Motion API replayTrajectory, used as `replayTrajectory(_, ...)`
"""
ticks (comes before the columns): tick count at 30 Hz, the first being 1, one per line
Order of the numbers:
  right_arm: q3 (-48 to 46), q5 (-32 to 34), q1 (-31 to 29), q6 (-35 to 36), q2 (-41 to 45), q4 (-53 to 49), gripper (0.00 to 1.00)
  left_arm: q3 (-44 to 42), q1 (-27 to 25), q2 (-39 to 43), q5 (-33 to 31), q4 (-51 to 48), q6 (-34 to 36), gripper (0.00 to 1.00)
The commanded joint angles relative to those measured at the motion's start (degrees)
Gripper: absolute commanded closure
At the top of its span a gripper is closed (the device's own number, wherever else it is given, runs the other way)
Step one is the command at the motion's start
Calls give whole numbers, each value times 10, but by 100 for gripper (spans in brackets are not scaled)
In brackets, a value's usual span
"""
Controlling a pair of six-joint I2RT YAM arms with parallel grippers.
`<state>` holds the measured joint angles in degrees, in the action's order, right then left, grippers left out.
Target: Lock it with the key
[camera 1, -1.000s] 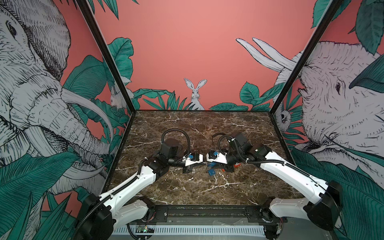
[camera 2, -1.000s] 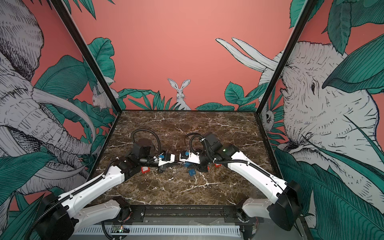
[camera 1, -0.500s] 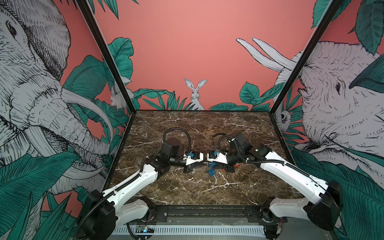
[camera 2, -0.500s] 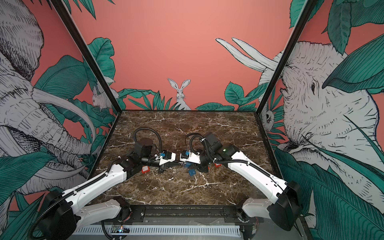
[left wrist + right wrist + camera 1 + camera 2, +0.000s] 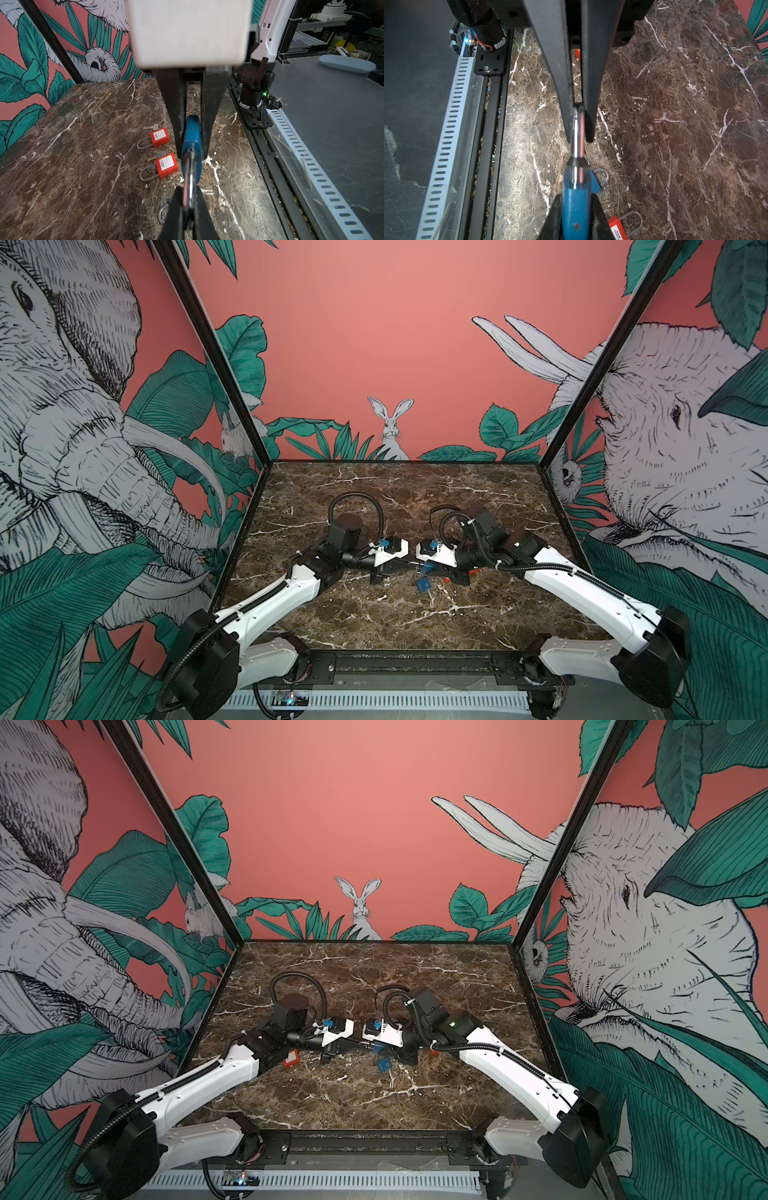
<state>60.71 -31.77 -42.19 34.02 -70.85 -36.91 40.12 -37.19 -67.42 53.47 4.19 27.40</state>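
Barely anything had shifted: the right gripper (image 5: 192, 154) stayed clamped on the blue padlock (image 5: 191, 135) over the middle of the table (image 5: 374, 614), the left gripper (image 5: 579, 138) pinched on its shackle (image 5: 577, 149). Locking looked stalled; red padlocks (image 5: 167, 165) lay beyond.

1. A blue padlock (image 5: 191, 141) is being held clear of the desk (image 5: 83, 166), lying lengthwise and edge-on, with its narrow body sitting pinched in the jaws of the right gripper (image 5: 191, 154).
2. Its silver shackle (image 5: 578, 133) is pointing straight away from the body and is sitting clamped in the jaws of the left gripper (image 5: 580, 140) (whether it is pushed home cannot be told).
3. A second blue padlock (image 5: 383, 1065) is lying flat on the desk just beneath the held one.
4. A red padlock (image 5: 159, 137) and another red padlock (image 5: 167, 165) are lying flat side by side, silver keys (image 5: 154, 126) lying beside them.
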Motion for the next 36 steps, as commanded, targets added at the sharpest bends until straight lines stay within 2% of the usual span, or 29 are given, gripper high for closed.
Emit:
replayTrajectory(1, 7, -84, -14, -11, 5, 135, 100, 9, -15, -11, 38, 81, -18, 100)
replayTrajectory(9, 15, -116, -14, -22, -4, 151, 100, 7, -15, -31, 40, 101, -14, 100)
replayTrajectory(15, 18, -108, -15, -5, -9, 165, 100, 22, -17, -61, 72, 104, -31, 100)
replayTrajectory(18, 26, -126, -15, -2, -15, 156, 100, 21, -16, -67, 72, 105, -23, 100)
replayTrajectory(24, 35, -156, -15, 16, -25, 112, 100, 17, -21, -45, 51, 86, 26, 100)
replayTrajectory(29, 8, -171, -14, 2, -8, 151, 100, 5, -26, -11, 30, 73, 52, 100)
replayTrajectory(31, 10, -182, -14, -1, -11, 148, 100, -1, -47, 2, 21, 67, 63, 100)
replayTrajectory(36, 1, -180, -14, 2, -13, 135, 100, -10, -52, 25, 19, 54, 70, 100)
